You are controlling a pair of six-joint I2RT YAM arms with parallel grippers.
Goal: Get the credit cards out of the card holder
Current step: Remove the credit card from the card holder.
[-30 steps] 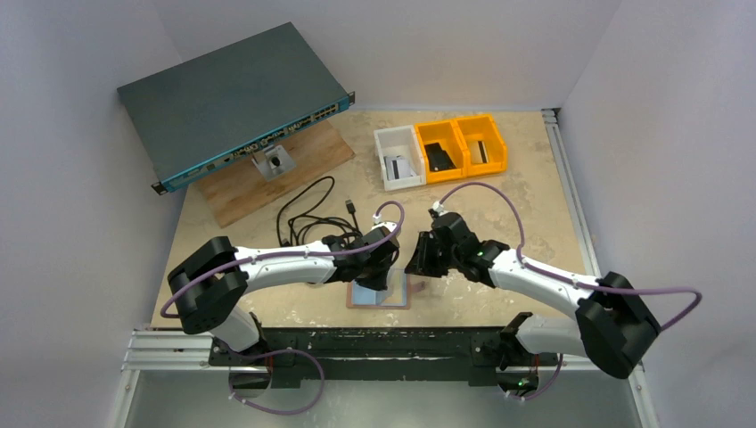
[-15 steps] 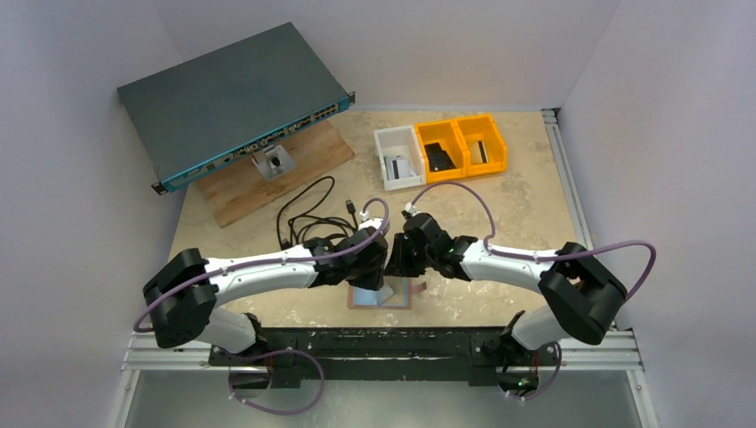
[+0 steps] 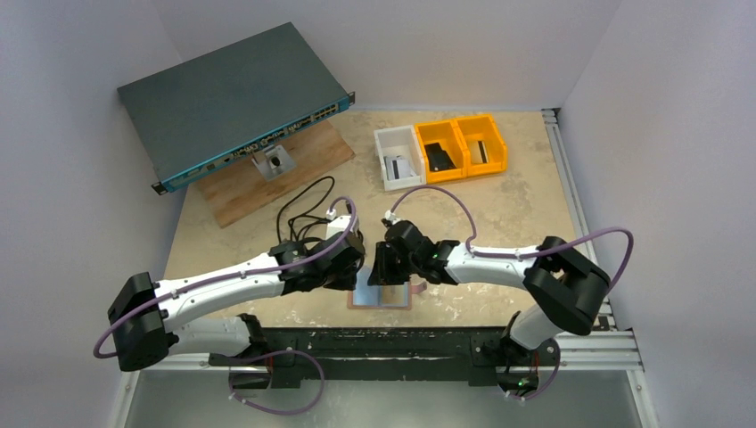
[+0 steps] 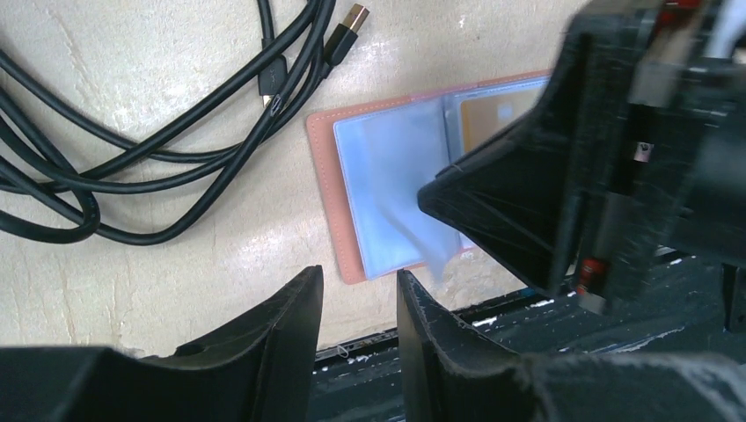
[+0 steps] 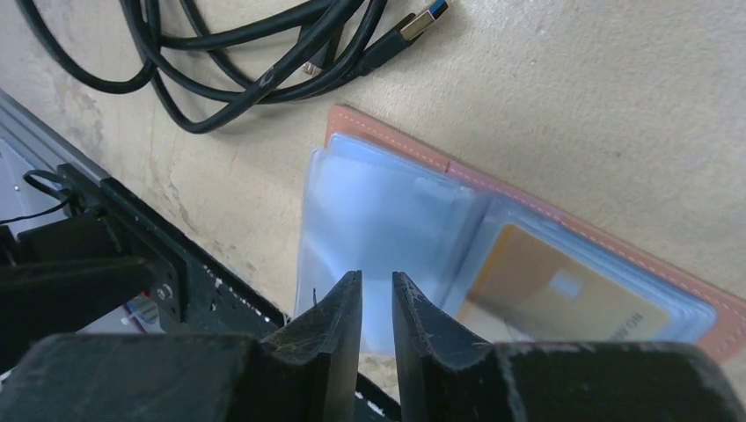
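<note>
The card holder [image 3: 396, 298] lies spread open on the table near the front edge, pink-brown rim [image 4: 321, 176] around clear pockets. A tan credit card [image 5: 554, 294] sits inside its right pocket, also visible in the left wrist view [image 4: 493, 110]. My right gripper [image 5: 376, 274] hangs over the left pocket with its jaws a narrow gap apart. A clear pocket leaf [image 4: 413, 233] is lifted at its tips; whether it is pinched is unclear. My left gripper [image 4: 359, 274] is open and empty, just left of the holder's near corner.
A tangle of black cables [image 3: 308, 214] with a USB plug [image 4: 352, 19] lies just behind the holder. Farther back are a network switch [image 3: 232, 98] on a wooden board [image 3: 267, 178], and white [image 3: 398, 158] and orange bins [image 3: 462, 145]. The black front rail [image 3: 374, 343] runs close below the holder.
My left gripper has opened and drawn back to the left, off the holder. The right gripper has moved left, from beside the holder to over its left pocket.
</note>
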